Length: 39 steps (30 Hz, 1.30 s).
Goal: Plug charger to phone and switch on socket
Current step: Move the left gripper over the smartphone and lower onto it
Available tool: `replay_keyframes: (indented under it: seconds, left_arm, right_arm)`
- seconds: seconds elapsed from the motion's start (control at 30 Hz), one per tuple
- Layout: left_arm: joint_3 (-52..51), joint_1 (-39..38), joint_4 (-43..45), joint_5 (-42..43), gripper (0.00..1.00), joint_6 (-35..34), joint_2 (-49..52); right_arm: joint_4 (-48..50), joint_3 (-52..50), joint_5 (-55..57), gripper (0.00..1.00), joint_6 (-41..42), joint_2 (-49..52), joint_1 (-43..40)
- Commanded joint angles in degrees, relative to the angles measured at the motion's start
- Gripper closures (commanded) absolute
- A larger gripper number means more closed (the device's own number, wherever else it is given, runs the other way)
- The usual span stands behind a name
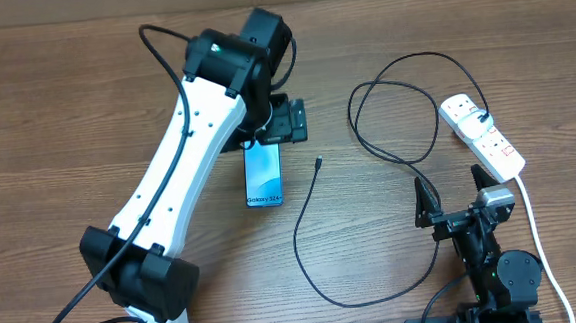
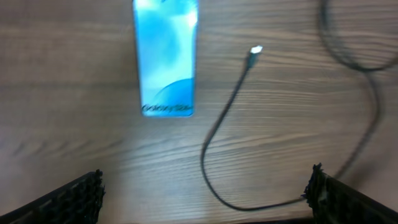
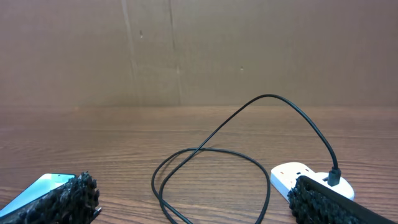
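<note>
- The right claw [image 3: 193, 190] sits at the near right, spread wide and empty.
- The charger [image 1: 306, 215] is thin, light and floppy. I think it is best pinched just behind its small stiff tip [image 1: 319, 162], which lies just right of the phone.
- The phone [image 1: 264, 173] lies flat in the middle. It looks rigid and smooth, so it may slide when pushed.
- The left claw [image 2: 204, 180] hangs close to the phone, spread and empty.
- The socket [image 1: 484, 134] lies far right.

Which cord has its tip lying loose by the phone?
The thin black charger cable, tip free beside the blue-screened smartphone; the thick white cord leaves the white power strip.
</note>
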Motion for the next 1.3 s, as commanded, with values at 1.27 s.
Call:
replay_keyframes:
  seconds: [1.27]
  left_arm:
    - [-29.24, 1.51, 30.82, -5.33, 0.00, 3.67, 7.80]
  right_arm:
    - [0.15, -0.59, 0.35, 0.00, 0.17, -0.57, 0.39]
